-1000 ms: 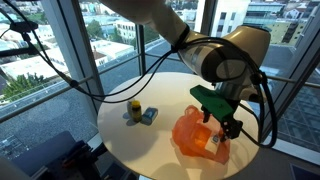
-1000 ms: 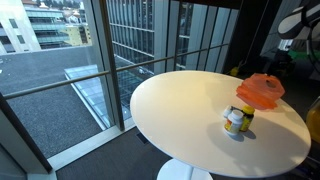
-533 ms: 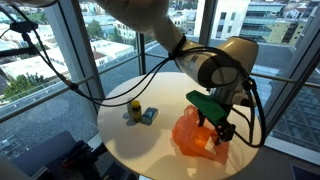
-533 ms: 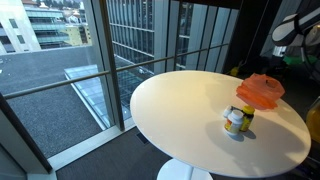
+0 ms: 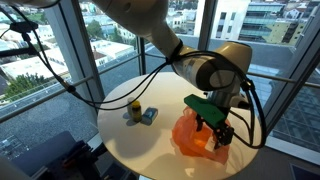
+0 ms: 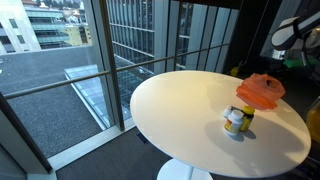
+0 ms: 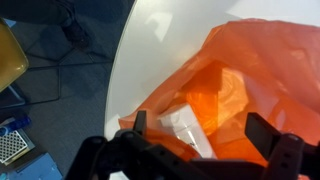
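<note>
Poised with jaws wide open and empty just above the orange bag (image 5: 190,135), near the counter's (image 5: 135,145) rim. Risk: pinching only slippery film, dragging the bag off that rim, spilling the white packet (image 7: 185,125) inside.

Your round white table (image 5: 150,147) (image 6: 185,110) (image 7: 170,40) stands on a single pedestal beside the tall windows. You have several things lying directly on its top. A crumpled orange plastic bag (image 5: 184,136) (image 6: 262,90) (image 7: 265,70) sits near one edge, its thin film heaped up loosely. Well apart from it you'll see a small yellow-capped bottle (image 5: 134,109) (image 6: 237,120) standing upright, with a small blue packet (image 5: 150,115) lying flat just beside it; whether the two touch, you cannot tell.
</note>
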Available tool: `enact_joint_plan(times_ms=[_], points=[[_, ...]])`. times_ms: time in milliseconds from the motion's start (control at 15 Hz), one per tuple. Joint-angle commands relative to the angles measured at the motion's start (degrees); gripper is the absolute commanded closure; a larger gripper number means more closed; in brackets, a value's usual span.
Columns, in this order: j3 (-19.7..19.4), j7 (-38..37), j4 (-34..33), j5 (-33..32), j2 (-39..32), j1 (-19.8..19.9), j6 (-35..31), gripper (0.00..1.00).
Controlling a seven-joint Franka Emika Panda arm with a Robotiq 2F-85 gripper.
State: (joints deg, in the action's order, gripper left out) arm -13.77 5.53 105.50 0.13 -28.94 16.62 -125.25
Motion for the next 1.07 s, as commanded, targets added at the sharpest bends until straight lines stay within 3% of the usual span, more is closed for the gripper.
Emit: enact_joint_plan(times_ms=[0, 333, 1000], points=[[-0.3, -1.5, 4.2, -2.3, 3.6, -0.4, -1.9, 0.00], [1.0, 0.4, 6.0, -1.3, 3.8, -0.2, -5.1, 0.00], [3.5, 3.8, 2.1, -1.6, -0.3, 0.1, -8.9, 0.00]])
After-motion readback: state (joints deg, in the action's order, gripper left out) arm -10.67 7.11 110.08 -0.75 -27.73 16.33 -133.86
